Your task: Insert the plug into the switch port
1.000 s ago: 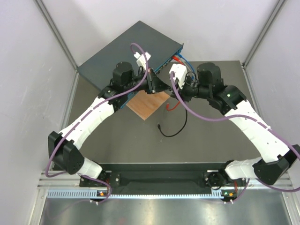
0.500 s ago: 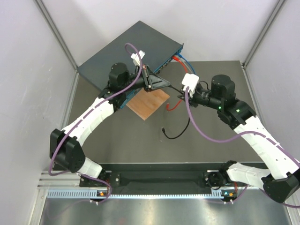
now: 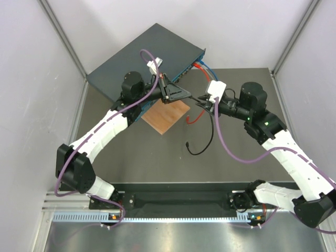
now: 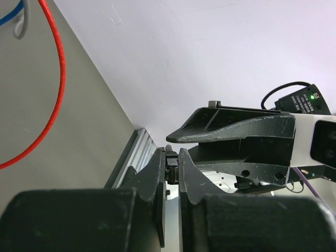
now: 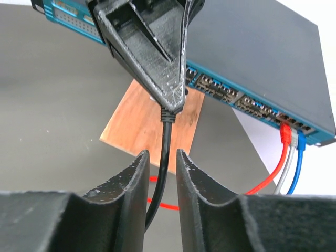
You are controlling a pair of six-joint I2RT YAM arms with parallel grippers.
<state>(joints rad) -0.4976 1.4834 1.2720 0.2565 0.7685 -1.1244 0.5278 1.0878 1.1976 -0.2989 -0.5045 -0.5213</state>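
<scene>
Black cable ends in plug, clenched by left gripper mid-frame, short of switch at upper centre. Right gripper slack, straddling cable. Step looks like regrasp. Next: align plug to free port, push.

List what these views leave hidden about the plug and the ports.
Plug: left wrist view, left gripper covers nearly all; latch side unreadable.
Switch ports: right wrist view, left gripper blocks some; top view, too small.
Black cable lower run: right wrist view, behind right gripper.
</scene>
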